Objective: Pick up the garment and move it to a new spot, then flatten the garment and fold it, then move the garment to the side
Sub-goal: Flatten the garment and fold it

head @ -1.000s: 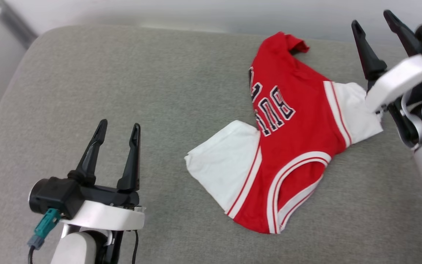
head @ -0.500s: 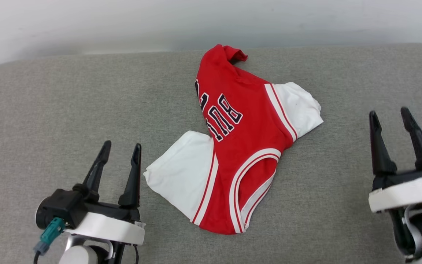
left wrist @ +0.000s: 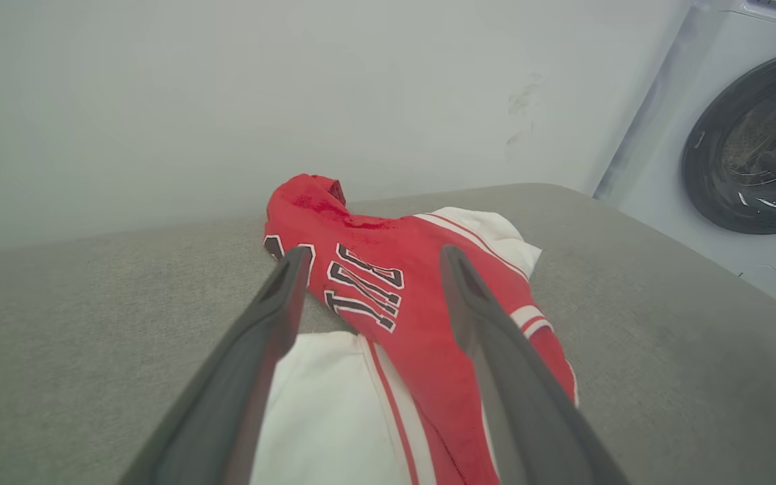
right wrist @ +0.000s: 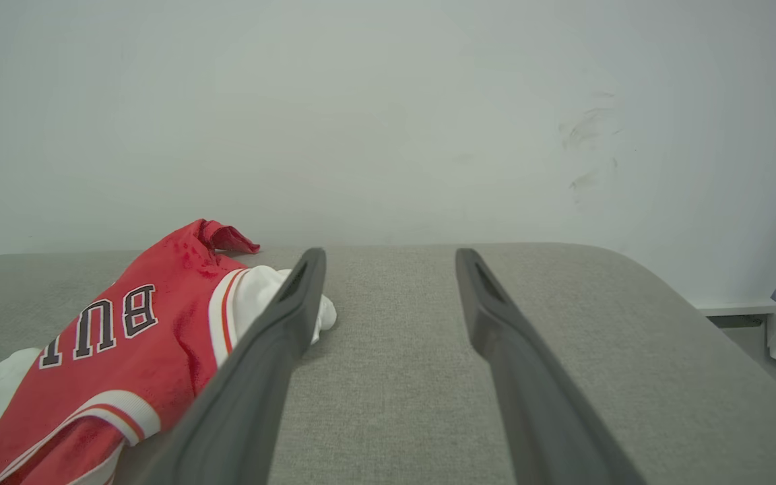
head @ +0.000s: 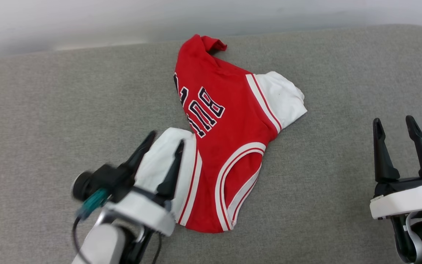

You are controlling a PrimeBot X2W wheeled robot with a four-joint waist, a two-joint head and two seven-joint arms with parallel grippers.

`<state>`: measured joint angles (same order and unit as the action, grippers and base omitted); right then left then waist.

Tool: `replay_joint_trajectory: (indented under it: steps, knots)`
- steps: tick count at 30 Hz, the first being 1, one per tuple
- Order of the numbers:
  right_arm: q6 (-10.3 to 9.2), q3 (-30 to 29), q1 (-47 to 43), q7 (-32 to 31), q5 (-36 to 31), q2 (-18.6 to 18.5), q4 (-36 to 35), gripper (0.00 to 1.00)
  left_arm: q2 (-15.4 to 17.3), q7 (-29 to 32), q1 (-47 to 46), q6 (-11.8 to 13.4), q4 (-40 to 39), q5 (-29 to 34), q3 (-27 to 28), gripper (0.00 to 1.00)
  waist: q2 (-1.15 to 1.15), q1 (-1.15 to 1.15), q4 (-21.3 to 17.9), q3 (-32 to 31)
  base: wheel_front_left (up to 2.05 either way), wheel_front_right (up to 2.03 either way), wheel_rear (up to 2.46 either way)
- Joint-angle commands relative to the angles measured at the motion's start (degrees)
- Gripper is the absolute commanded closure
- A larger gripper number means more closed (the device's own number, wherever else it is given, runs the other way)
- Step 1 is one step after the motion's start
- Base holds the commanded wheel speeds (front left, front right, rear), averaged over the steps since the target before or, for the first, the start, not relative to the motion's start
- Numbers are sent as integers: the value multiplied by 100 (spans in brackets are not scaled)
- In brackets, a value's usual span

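The garment (head: 225, 128) is a red jersey with white sleeves and black "BUL" lettering, lying crumpled on the grey cushioned surface (head: 50, 110). One corner is folded over at the far end. My left gripper (head: 164, 141) is open above the garment's near white sleeve (head: 159, 157), holding nothing. In the left wrist view the garment (left wrist: 415, 303) lies between and beyond the gripper (left wrist: 374, 259). My right gripper (head: 394, 123) stands open to the garment's right, well apart from it. In the right wrist view the garment (right wrist: 112, 350) lies left of the gripper (right wrist: 391, 259).
A pale wall (head: 86, 22) runs behind the surface's far edge. A washing machine with a dark round door (left wrist: 752, 148) stands beyond the surface's right end in the left wrist view. Bare grey cushion (head: 324, 183) stretches between the garment and my right gripper.
My left gripper has moved right and forward, from bare cushion to over the garment's near white sleeve. The head camera has swung, shifting the whole picture. Both grippers stayed open.
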<state>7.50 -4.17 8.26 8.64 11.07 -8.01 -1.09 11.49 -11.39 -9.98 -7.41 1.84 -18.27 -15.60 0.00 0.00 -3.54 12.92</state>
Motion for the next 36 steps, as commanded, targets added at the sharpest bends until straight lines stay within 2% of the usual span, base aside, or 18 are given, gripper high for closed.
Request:
replay_joint_trajectory:
  steps: [1, 8, 10, 11, 12, 18, 19, 22, 26, 27, 28, 36]
  knots:
    - [-2, -13, 64, -47, -64, 41, -69, 0, -1, 376, -387, -7, -17, -103, -273, 0, 0, 0, -105, 156, 0, 0, 0]
    - [-2, 7, 154, -126, -155, 154, -72, 0, -183, 2608, -1923, -7, 446, -447, -1424, 0, 0, 0, -442, 526, 0, 0, 0]
    - [-2, 7, 193, -96, -157, 196, -43, 0, -250, 3113, -2302, 1, 692, -471, -1606, 0, 0, 0, -554, 615, 0, 0, 0]
    - [-2, 7, 193, -96, -157, 196, -43, 0, -250, 3113, -2302, 1, 692, -471, -1606, 0, 0, 0, -554, 615, 0, 0, 0]
    - [-2, 27, 227, -73, -163, 238, 10, 0, -321, 3479, -2628, -1, 940, -447, -1753, 0, 0, 0, -674, 715, 0, 0, 0]
    - [-2, 113, 288, 23, -121, 327, 170, 0, -384, 3983, -3271, 10, 1641, -295, -1993, 0, 0, 0, -935, 931, 0, 0, 0]
    - [-2, 166, 334, 100, -102, 364, 283, 0, -363, 4089, -3567, 17, 2100, -85, -2131, 0, 0, 0, -1064, 1039, 0, 0, 0]
    - [-2, 200, 368, 195, -73, 400, 392, 0, -313, 4145, -3845, 27, 2549, 132, -2283, 0, 0, 0, -1143, 1130, 0, 0, 0]
    - [-2, 217, 401, 268, -72, 428, 519, 0, -336, 4409, -3949, 1, 3089, 80, -2644, 0, 0, 0, -1175, 1193, 0, 0, 0]
    - [-2, 223, 419, 287, -78, 433, 549, 0, -342, 4439, -3916, -4, 3175, 7, -2738, 60, 0, 0, -1176, 1199, 0, 0, 0]
    - [-2, 226, 437, 298, -90, 440, 578, 0, -358, 4398, -3902, -7, 3212, -72, -2821, 100, 0, 0, -1170, 1197, 0, 0, 0]
    - [-2, 112, 448, 263, -181, 372, 698, 0, -512, 3861, -3896, -10, 2765, -1019, -3488, 100, 0, 0, -918, 915, 0, 0, 0]
